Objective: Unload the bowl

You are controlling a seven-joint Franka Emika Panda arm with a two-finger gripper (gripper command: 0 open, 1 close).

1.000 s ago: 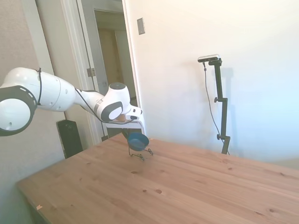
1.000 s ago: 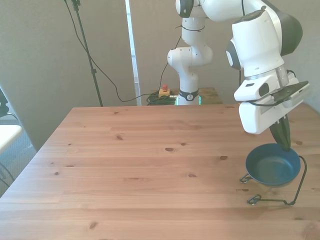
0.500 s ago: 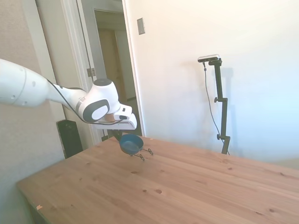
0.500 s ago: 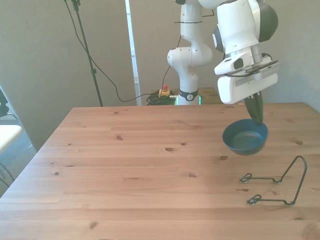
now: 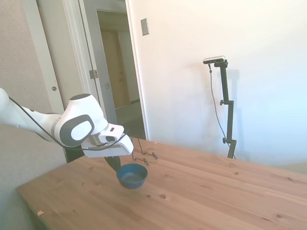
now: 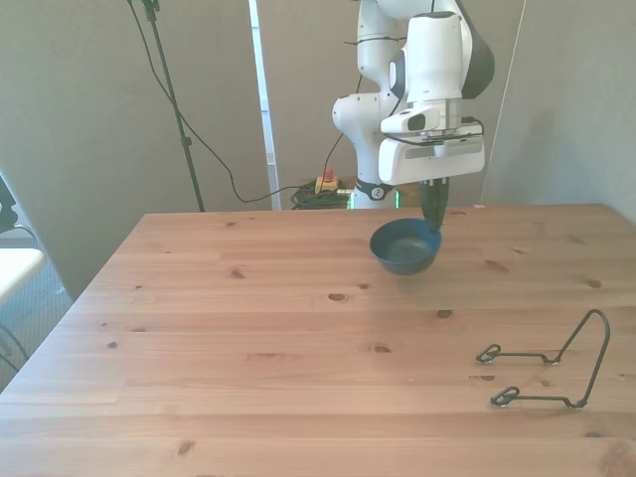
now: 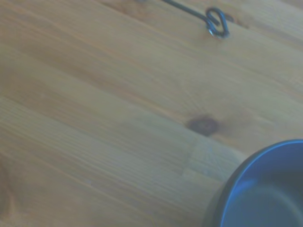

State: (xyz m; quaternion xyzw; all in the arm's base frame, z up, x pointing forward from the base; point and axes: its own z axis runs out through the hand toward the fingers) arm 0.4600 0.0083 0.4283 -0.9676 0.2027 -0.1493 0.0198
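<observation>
Non-task items: wire rack on wooden counter, room background.

Thin black wire rack (image 6: 553,364) sits on the counter (image 6: 248,328) near the front view's right edge, two looped ends lying flat, tall arch end standing up; empty. One looped end shows in the wrist view (image 7: 215,21), resting on the planks beside a dark knot (image 7: 202,125). Side view: rack (image 5: 144,156) lies at the counter's far side. Counter is knotty pine planks. Behind it, open white-framed doorway (image 5: 117,72), grey wall plate (image 5: 145,27), white wall. Front view background: black cables (image 6: 199,149) down the wall, small yellow box with red button (image 6: 326,183) beside the robot's base.
</observation>
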